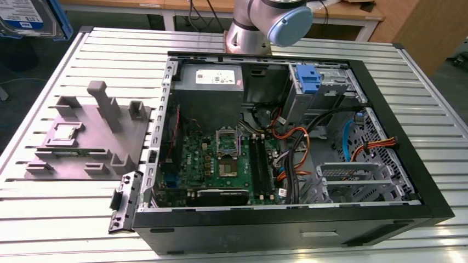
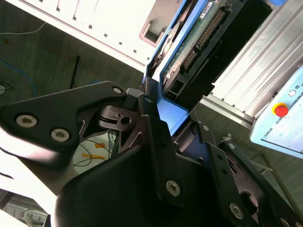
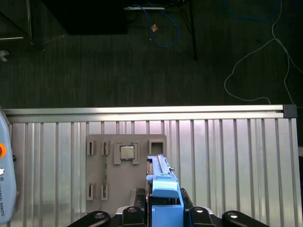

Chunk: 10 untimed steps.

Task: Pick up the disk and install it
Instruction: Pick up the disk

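The claw [image 3: 164,215] is closed on the disk [image 3: 163,187]. In the first wrist view its black fingers [image 3: 196,213] press on both sides of the bright blue carrier, and the disk stands on edge between them. It hangs in the air above the grey fixture block [image 3: 125,165], without touching it. A small square chip [image 3: 126,152] lies in one pocket of this block.

In the second wrist view the disk [image 2: 199,42] shows its green circuit board and the row of connector pins, with the blue frame around it.

In the exterior view the disk [image 1: 28,19] is raised high over the far corner of the table [image 1: 58,219], on the exterior view's left, well apart from the computer case [image 1: 278,230]. The fixture block [image 1: 87,137] sits near the table's edge on that same side, just beside the case. The case lies open and stops short of the table's edge on the exterior view's right. Inside are the green motherboard [image 1: 219,164] and, near its far wall, a blue bracket [image 1: 308,82]. The robot arm [image 1: 267,24] rises at the table's far edge.
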{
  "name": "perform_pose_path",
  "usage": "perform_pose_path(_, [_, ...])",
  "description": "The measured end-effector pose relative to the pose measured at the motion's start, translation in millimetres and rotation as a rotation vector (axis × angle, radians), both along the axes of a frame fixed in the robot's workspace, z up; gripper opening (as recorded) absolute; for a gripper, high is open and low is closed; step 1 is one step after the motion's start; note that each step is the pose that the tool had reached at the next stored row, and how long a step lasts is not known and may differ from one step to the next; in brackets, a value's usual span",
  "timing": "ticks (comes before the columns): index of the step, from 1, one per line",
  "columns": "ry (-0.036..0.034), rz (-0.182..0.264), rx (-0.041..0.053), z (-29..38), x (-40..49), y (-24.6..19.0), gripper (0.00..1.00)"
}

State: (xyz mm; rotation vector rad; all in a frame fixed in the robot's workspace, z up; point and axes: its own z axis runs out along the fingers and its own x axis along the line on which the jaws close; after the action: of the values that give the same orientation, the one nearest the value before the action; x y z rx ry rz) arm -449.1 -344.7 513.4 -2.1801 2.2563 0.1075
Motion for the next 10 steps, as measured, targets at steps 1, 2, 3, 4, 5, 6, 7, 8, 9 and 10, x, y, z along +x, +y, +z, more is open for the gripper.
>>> perform_pose_path(1, [0.0001,0.0,0.0,0.0,-0.1,-0.2,0.36])
perform_pose_path(2, [0.0001,0.0,-0.0001,0.0,-0.1,-0.6,0.36])
perform_pose_path(3, [0.0,0.0,0.0,0.0,-0.1,-1.2,0.36])
perform_pose_path(4, [0.0,0.0,-0.0001,0.0,0.0,-2.0,0.36])
perform_pose_path(5, [-0.0001,0.0,0.0,0.0,0.0,-3.5,0.36])
perform_pose_path(6, [0.0,0.0,0.0,-0.1,0.0,-4.7,0.36])
perform_pose_path(7, [-0.0001,0.0,0.0,0.0,0.0,-5.8,0.36])
perform_pose_path(8, [0.0,0.0,0.0,0.0,0.0,-6.7,0.36])
perform_pose_path(9, [0.0,0.0,-0.0001,0.0,0.0,-7.5,0.36])
perform_pose_path(10, [-0.0001,0.0,0.0,0.0,0.0,-8.5,0.36])
